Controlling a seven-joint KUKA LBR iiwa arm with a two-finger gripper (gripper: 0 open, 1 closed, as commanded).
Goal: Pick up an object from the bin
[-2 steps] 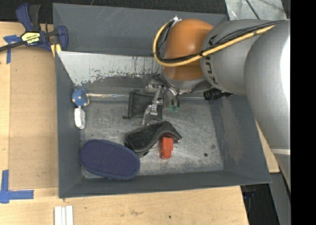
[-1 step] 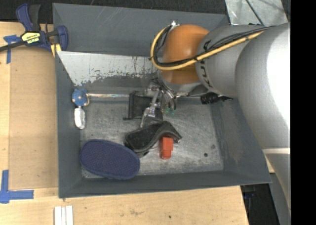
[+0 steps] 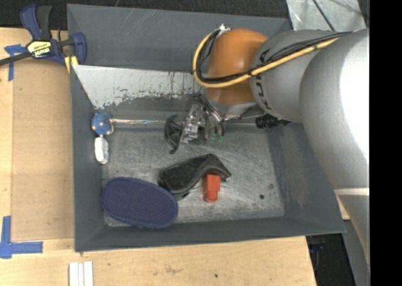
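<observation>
Gripper [image 3: 198,127] hangs mid-bin [image 3: 81,184], twd back wall. Pouch [image 3: 185,176] lies just in front of it, w/ block [image 3: 212,188] against pouch's right side. Oval pad [image 3: 139,203] in front-left corner, beside pouch.

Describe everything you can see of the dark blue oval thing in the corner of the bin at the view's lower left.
The dark blue oval thing looks like a soft, padded pouch or cushion with a finely textured, cloth-like surface and a rounded edge. It lies flat on the floor of the bin, close to the corner walls. Its right end meets the black curved thing; which overlaps which is unclear. The gripper is well apart from it.
</observation>
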